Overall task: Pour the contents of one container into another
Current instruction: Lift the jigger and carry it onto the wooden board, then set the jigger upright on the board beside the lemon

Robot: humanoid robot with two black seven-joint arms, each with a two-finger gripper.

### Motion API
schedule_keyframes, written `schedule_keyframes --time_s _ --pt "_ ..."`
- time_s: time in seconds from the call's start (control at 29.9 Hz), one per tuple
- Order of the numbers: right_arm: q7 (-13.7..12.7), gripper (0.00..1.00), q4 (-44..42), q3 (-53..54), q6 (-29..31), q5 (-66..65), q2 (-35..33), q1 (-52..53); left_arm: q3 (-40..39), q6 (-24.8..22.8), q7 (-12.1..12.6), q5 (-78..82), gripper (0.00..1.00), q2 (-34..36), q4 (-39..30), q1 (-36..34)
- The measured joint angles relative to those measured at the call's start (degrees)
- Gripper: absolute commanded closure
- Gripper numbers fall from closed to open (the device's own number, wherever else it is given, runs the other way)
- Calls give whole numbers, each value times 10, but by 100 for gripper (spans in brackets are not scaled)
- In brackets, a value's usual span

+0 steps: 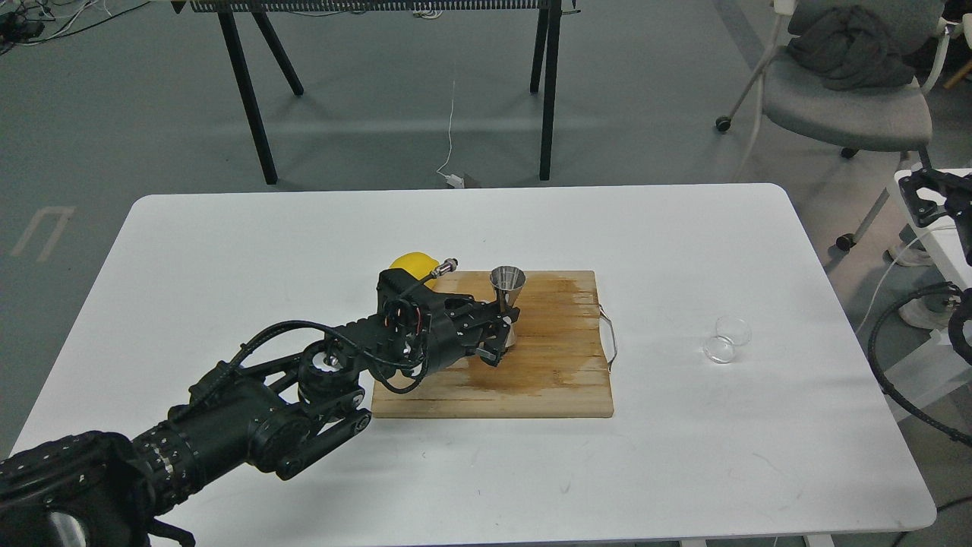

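My left arm crosses the white table from its near left corner. The left gripper pinches the jigger at its waist, upright on the wooden board; its lower cone is mostly hidden. One glass cup sits near the right edge. Behind the wrist, the lemon half shows. My right gripper shows at the right edge of the view.
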Motion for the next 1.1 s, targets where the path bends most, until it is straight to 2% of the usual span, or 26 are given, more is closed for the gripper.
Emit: schedule_keyframes --time_s 0.57,0.64,0.7,0.8,1.1 --pt "0 0 1 0 0 0 1 -1 1 0 12 0 86 1 25 -3" --pt "0 0 1 0 0 0 1 -1 2 0 12 0 83 1 26 -2" --pt "0 0 1 0 0 0 1 -1 2 0 12 0 74 1 26 -2" --pt "0 0 1 0 0 0 3 -1 1 0 12 0 68 -1 26 -2" --pt "0 0 1 0 0 0 2 -1 2 0 14 0 59 -5 25 -3"
